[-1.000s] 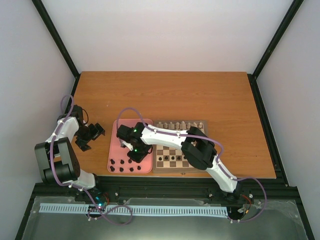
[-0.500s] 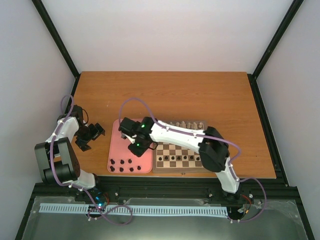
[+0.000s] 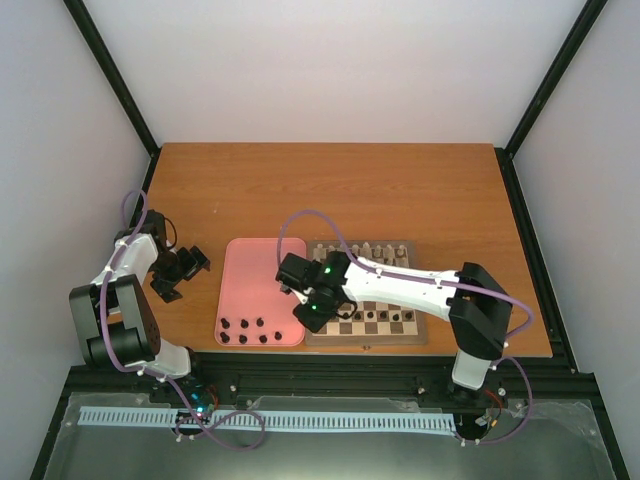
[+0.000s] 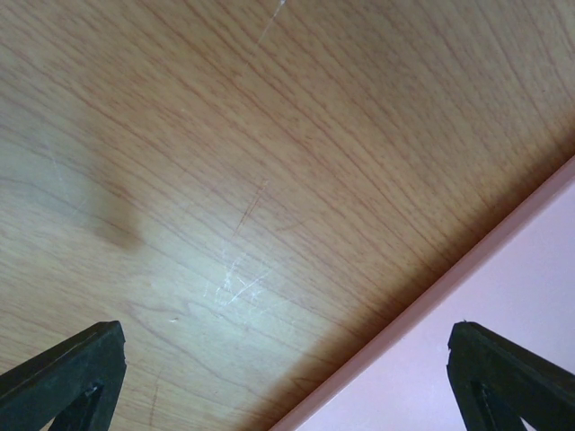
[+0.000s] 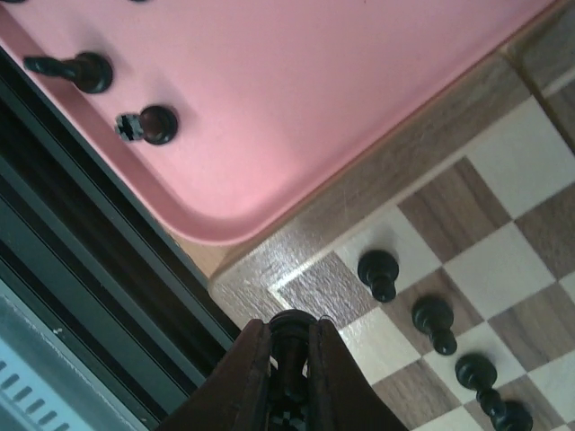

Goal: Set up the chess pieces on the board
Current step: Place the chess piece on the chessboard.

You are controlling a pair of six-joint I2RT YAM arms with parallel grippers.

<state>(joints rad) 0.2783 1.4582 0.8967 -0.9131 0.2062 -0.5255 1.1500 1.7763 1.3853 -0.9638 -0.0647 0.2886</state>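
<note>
Wood of the surface (image 4: 225,180) fills my left wrist view, with one edge of the pink tray (image 4: 530,296) at its lower right. My left end effector (image 3: 185,272) hangs over bare wood just left of that tray, its two fingers spread wide and nothing between them. From above, the single tray lies flush against the left side of the board (image 3: 412,247). Small dark chess pieces (image 3: 250,331) sit in two short rows along the tray's near edge. I make out roughly seven, though they are too tiny to count surely. My right wrist camera catches two of them close by. My right end effector (image 5: 289,339) is pinched narrow on one dark chess piece (image 5: 289,323) over the board's near left corner; I cannot tell whether the piece touches the wood. Just right of it, at least three dark pawns (image 5: 378,271) stand in a diagonal line on the squares. Two rows of pale pieces (image 3: 365,248) line the far edge.
</note>
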